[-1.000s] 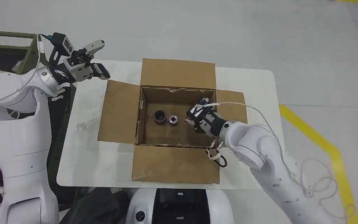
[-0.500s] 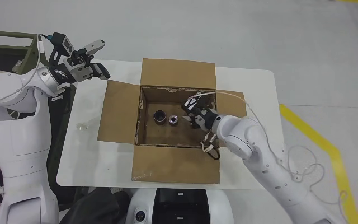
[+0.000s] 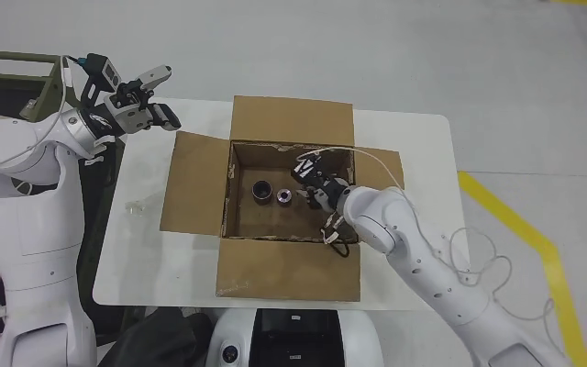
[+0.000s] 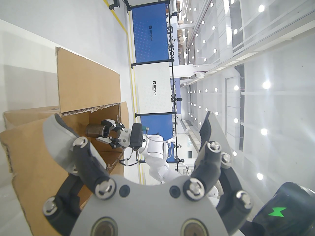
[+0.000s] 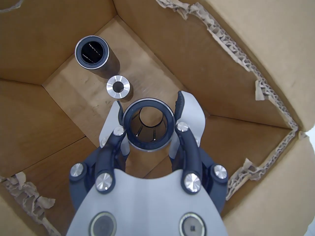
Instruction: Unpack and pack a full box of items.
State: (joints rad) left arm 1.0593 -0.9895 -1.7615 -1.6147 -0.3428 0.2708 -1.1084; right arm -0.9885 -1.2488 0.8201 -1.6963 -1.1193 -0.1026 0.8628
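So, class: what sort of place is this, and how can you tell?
Probably an industrial hall or robotics workshop: yellow floor lines, blue pegboard panels on frames, and rows of ceiling lights high overhead.

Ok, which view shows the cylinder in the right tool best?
The right wrist view: it looks straight down the hollow cylinder, clamped in the right tool. The left wrist view shows its side from afar. In the top view the tool covers most of it, over the box.
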